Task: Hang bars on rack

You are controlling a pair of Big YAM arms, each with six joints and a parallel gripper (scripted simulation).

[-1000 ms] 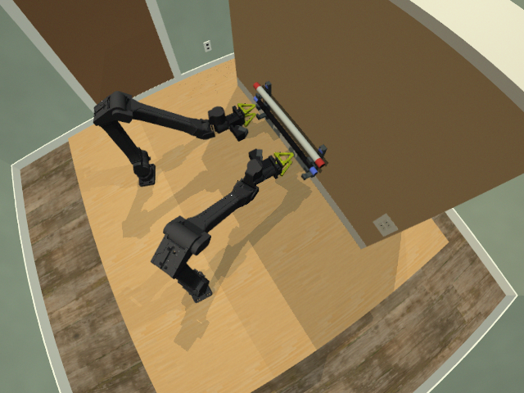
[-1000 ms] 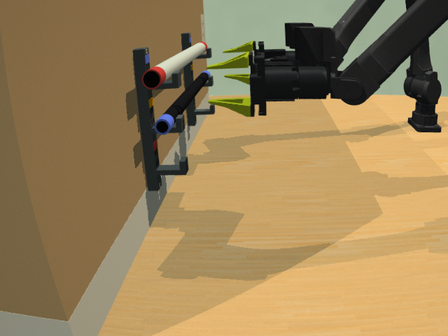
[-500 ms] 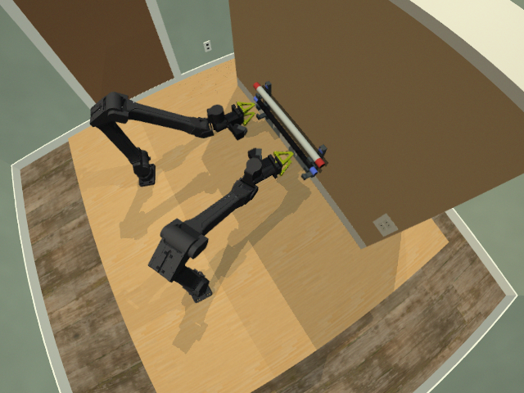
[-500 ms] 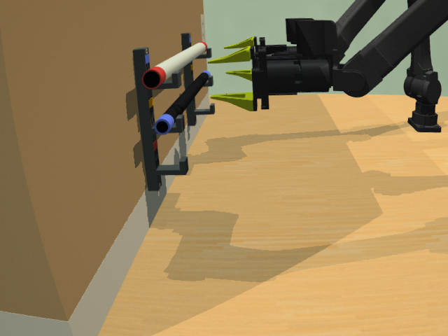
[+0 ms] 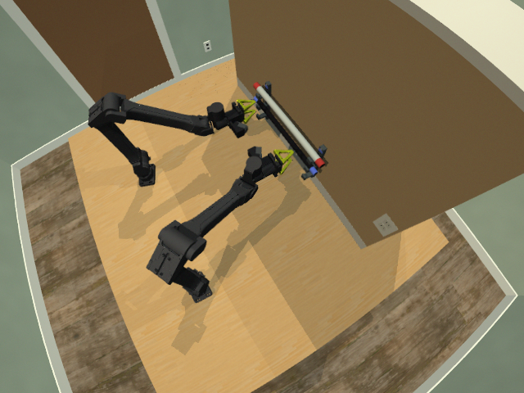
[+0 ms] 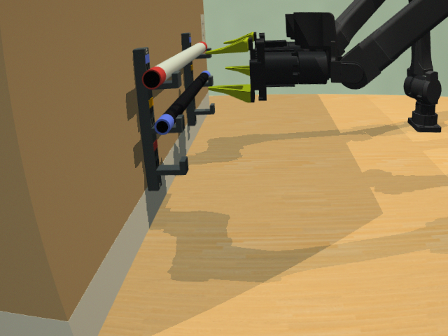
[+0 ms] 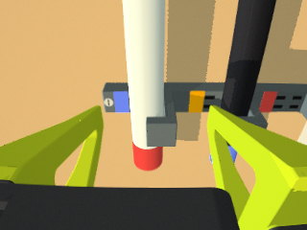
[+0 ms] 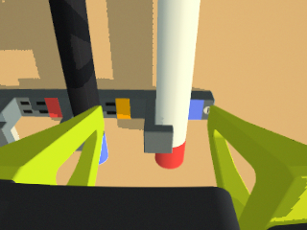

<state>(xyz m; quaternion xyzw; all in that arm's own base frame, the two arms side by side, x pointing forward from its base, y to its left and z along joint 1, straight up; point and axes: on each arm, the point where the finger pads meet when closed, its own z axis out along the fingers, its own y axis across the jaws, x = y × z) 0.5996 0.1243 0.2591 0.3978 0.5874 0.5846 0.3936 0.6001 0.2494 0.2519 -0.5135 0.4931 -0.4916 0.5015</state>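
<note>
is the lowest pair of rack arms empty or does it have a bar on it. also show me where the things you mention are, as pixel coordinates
Empty. The exterior view shows both lowest arms (image 6: 173, 169) (image 6: 205, 110) bare; both bars lie on the pairs above.

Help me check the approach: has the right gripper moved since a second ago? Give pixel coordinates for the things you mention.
Yes, the right gripper (image 5: 288, 161) (image 6: 207, 71) (image 8: 155, 115) has risen; in the exterior view its lower fingertip is now slightly above the black bar's far blue end (image 5: 255, 98) (image 6: 206, 73) (image 7: 231, 154).
</note>
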